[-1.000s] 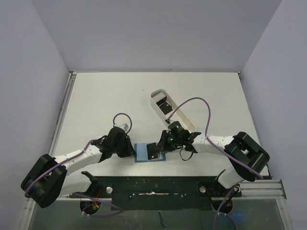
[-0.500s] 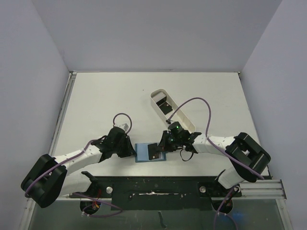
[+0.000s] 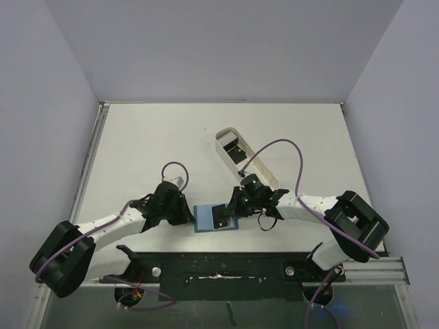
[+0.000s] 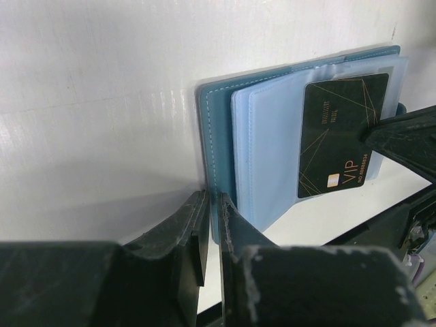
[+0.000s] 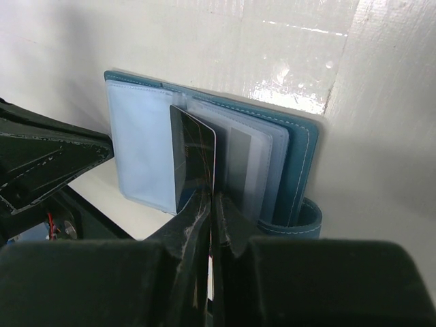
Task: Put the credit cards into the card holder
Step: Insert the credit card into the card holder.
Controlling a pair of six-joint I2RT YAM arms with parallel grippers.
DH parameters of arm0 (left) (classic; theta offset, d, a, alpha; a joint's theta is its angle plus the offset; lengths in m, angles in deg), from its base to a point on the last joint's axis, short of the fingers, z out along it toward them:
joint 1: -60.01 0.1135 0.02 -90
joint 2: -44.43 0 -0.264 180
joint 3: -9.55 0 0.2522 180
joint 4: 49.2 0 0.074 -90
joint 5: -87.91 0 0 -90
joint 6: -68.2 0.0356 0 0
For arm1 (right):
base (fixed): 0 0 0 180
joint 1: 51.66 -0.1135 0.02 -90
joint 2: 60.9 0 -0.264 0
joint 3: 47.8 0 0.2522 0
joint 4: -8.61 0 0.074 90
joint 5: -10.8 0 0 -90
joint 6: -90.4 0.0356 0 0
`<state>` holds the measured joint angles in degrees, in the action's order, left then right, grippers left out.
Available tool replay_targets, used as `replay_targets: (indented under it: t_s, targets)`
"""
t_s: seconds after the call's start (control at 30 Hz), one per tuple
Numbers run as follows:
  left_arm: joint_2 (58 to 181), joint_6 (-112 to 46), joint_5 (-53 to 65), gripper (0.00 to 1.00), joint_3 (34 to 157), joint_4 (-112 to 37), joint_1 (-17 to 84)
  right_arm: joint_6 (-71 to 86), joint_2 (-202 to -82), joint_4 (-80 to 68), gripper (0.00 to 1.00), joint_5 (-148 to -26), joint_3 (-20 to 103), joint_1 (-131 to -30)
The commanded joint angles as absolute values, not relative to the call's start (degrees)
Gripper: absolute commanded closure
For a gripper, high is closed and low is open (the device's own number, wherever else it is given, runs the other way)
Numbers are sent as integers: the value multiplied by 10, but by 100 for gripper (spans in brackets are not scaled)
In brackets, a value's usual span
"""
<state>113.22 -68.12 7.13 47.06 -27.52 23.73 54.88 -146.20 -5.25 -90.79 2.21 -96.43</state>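
My R gripper (image 5: 211, 204) pinches black card (image 5: 194, 153) edge-on over open card holder (image 5: 300, 163). Pockets lie L-ward, toward L gripper (image 4: 212, 228), which is clamped on the cover edge.

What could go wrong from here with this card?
The black card, pinched at one edge by the right gripper, stands tilted over the sleeves; it may slide across a pocket, not in. The left gripper clamps only the card holder by its cover edge, so a push may swing it.
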Motion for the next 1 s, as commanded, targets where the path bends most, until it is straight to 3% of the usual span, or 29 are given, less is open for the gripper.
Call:
replay_targets:
  t_s: [0.0, 0.5, 0.97]
  targets:
    - [1108, -688, 80, 90, 492, -291, 239, 541, -1458, -62, 100, -892, 30, -970]
    - [1131, -710, 135, 90, 480, -382, 239, 543, -1457, -59, 100, -893, 29, -971]
    - [1157, -688, 85, 91, 462, -365, 239, 546, -1450, -80, 100, -875, 30, -973]
